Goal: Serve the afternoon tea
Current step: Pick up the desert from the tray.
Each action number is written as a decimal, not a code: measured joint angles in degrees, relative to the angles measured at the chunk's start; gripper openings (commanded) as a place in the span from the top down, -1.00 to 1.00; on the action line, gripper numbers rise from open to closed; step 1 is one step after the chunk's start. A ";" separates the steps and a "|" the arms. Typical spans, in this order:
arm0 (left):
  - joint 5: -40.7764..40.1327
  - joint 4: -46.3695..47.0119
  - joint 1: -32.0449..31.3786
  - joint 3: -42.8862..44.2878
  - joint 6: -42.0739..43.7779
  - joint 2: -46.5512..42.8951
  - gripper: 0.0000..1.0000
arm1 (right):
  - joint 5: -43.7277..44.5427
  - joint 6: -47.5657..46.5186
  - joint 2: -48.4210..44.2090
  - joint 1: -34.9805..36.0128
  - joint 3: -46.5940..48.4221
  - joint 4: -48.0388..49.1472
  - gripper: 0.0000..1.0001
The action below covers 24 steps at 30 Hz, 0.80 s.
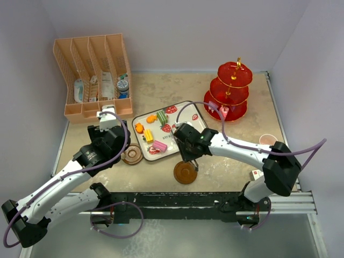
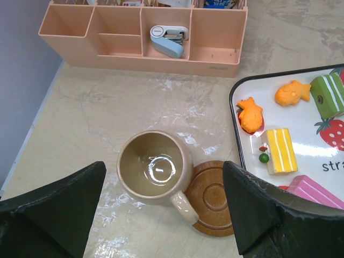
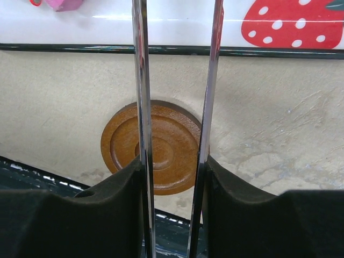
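Tan mug (image 2: 155, 165), judged slick, best pinched at the rim, was framed by the spread left hand (image 2: 164, 177); tongs (image 3: 141, 80) were clamped in the right hand (image 3: 174, 166).

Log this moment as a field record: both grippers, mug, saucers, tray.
left gripper: open, above the tan ceramic mug
tan ceramic mug: upright, empty, handle over a brown round wooden saucer
right gripper: shut on metal tongs, over the second brown saucer
white strawberry-print tray: holds colourful toy cakes
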 measured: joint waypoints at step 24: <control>0.00 -0.02 0.00 0.00 0.00 0.00 -0.73 | 2.05 -0.57 -15.17 -12.92 3.50 -4.11 0.49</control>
